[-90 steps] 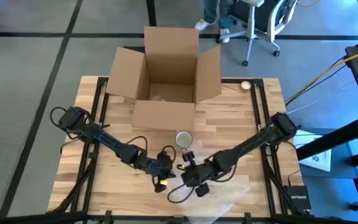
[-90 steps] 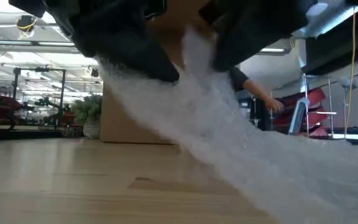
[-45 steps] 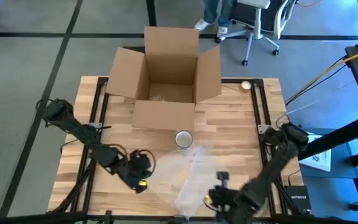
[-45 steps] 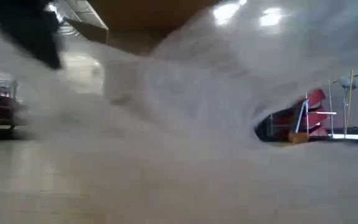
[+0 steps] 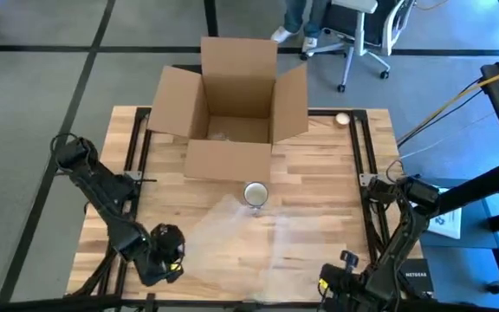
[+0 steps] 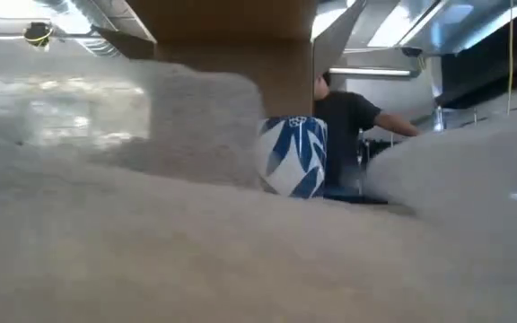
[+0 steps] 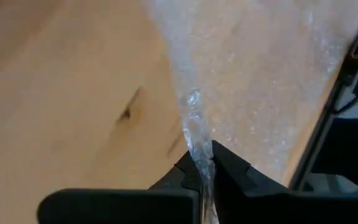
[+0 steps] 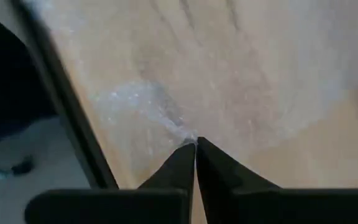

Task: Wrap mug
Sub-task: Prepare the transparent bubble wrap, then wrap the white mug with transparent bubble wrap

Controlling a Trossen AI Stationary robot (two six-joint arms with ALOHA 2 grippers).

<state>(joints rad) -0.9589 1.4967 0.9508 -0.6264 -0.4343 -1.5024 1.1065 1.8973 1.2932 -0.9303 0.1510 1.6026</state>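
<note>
A blue and white mug (image 5: 255, 193) (image 6: 293, 157) stands upright on the wooden table, just in front of an open cardboard box (image 5: 232, 104). A clear bubble wrap sheet (image 5: 258, 243) (image 6: 240, 251) lies spread on the table in front of the mug, its far edge beside the mug. My left gripper (image 5: 173, 247) (image 7: 202, 167) is shut on the sheet's near left corner. At the near right corner my right gripper (image 5: 332, 282) (image 8: 194, 146) is shut on the sheet as well. My left gripper pinches a bunched corner of the bubble wrap (image 7: 194, 134) between its two fingertips. From there the sheet fans out wide and low over the table. My right gripper pinches the wrap's other near corner (image 8: 180, 132) between its two fingertips, and the sheet runs away from them flat on the wood.
The open box fills the far middle of the table, its front flap (image 5: 228, 160) folded down toward the mug. A small round object (image 5: 342, 119) lies at the far right. Beyond the table stands a person (image 6: 348, 126). Bare wood (image 5: 319, 173) shows right of the mug.
Both grippers have moved apart from the table's middle, the left toward the near left corner and the right toward the near right corner, each keeping its hold. The bubble wrap, bunched up and lifted between them before, has been spread out flat in front of the mug.
</note>
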